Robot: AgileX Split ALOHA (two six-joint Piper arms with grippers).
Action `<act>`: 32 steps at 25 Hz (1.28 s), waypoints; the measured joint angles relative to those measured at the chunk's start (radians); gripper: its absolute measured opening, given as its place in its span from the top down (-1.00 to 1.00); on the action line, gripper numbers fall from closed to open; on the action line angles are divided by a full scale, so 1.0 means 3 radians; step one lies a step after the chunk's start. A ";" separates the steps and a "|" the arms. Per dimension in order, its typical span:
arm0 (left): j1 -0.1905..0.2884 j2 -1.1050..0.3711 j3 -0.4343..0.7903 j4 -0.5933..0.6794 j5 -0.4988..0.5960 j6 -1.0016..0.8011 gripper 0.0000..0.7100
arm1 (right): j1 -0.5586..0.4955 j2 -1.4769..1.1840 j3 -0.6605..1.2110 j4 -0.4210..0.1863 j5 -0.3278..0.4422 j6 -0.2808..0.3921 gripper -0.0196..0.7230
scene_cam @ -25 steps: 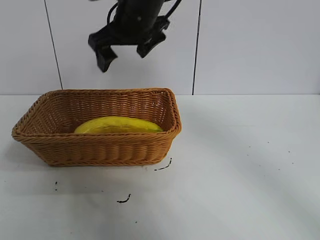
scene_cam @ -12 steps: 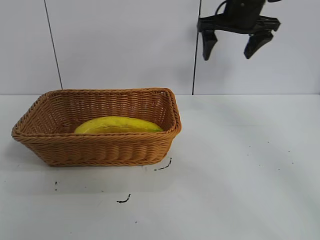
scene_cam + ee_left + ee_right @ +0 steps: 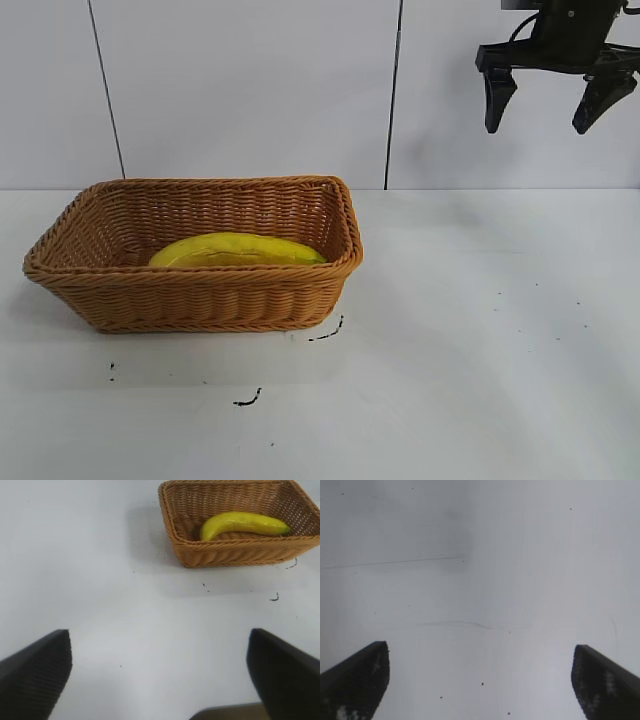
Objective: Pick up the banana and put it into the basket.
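Observation:
The yellow banana (image 3: 237,250) lies inside the tan wicker basket (image 3: 200,296), which stands on the white table at the left. My right gripper (image 3: 537,125) hangs high in the air at the upper right, far from the basket, open and empty. In the right wrist view the right gripper (image 3: 480,647) has its fingers wide apart over bare table. My left gripper (image 3: 159,635) is outside the exterior view. It is open and empty, and its wrist view shows the basket (image 3: 235,555) with the banana (image 3: 242,524) from a distance.
Small dark marks lie on the table in front of the basket (image 3: 248,400) and by its near right corner (image 3: 327,333). A white panelled wall (image 3: 250,90) rises behind the table. A brownish edge (image 3: 225,714) shows below the left gripper.
My right gripper has swung from above the basket across to the upper right, staying open and empty. The banana and the basket have not moved.

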 joint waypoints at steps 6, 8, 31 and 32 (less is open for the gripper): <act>0.0000 0.0000 0.0000 0.0000 0.0000 0.0000 -0.94 | 0.0000 -0.0785 0.1115 0.0079 -0.0006 0.0000 -0.92; 0.0000 0.0000 0.0000 0.0000 0.0000 0.0000 -0.94 | 0.0000 -0.1091 0.1547 0.0127 -0.0003 -0.0009 -0.92; 0.0000 0.0000 0.0000 0.0000 0.0000 0.0000 -0.94 | 0.0000 -0.5293 0.4947 0.0162 -0.0487 -0.0092 -0.92; 0.0000 0.0000 0.0000 0.0000 0.0000 0.0000 -0.94 | 0.0000 -0.5491 0.5071 0.0162 -0.0527 -0.0130 -0.92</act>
